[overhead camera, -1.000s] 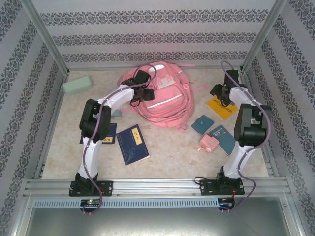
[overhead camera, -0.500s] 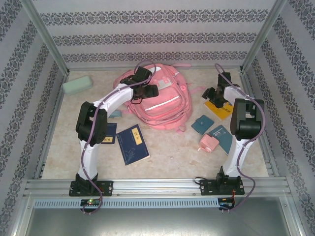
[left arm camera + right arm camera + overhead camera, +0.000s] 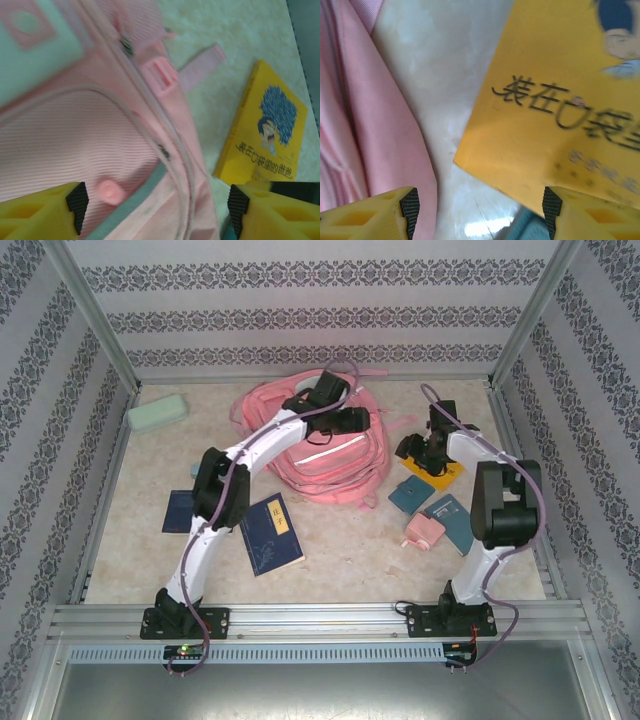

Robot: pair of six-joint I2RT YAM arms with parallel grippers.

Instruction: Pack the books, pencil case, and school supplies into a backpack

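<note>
The pink backpack [image 3: 322, 455] lies flat at the back middle of the table. My left gripper [image 3: 360, 422] hovers open over its right edge; the left wrist view has pink fabric and a teal trim of the backpack [image 3: 100, 130] between the wide jaws [image 3: 157, 206]. The yellow book [image 3: 445, 470] [image 3: 270, 130] lies just right of the backpack. My right gripper [image 3: 408, 452] stands open above its near-left corner [image 3: 560, 100], holding nothing [image 3: 480, 207]. Two navy books [image 3: 270, 532] [image 3: 180, 510] lie front left. The mint pencil case [image 3: 157, 413] sits far left. A pink block [image 3: 423, 531] and teal pads [image 3: 410, 493] [image 3: 455, 522] lie right.
Metal frame posts and patterned walls close in the table on three sides. A pink backpack strap [image 3: 202, 65] lies on the table between the backpack and the yellow book. Bare tabletop [image 3: 350, 550] stretches in front of the backpack.
My left arm has swung right across the backpack to its right edge, uncovering the left part of the left navy book. The right gripper has shifted left and nearer, to the yellow book's corner.
</note>
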